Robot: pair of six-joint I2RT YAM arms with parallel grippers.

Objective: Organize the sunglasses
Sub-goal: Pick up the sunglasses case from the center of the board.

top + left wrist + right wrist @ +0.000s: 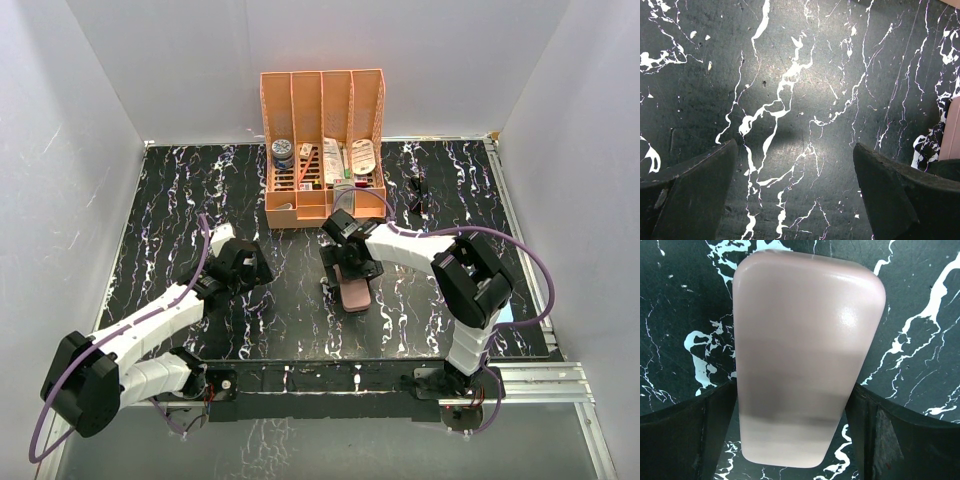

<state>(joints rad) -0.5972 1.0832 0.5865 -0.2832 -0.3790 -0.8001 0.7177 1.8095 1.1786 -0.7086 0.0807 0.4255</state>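
Lying at the far right beside the organizer (322, 150): sunglasses (418, 192), long axis seemingly pointing away from the arms. Sitting beyond and right of the right gripper (795, 407), the nearer one, now straddling a pink case (805, 350), spread wide, clasping nothing. Left gripper (795, 160) gaping, holding nothing, above the marbled table (250, 330); white walls enclosing.
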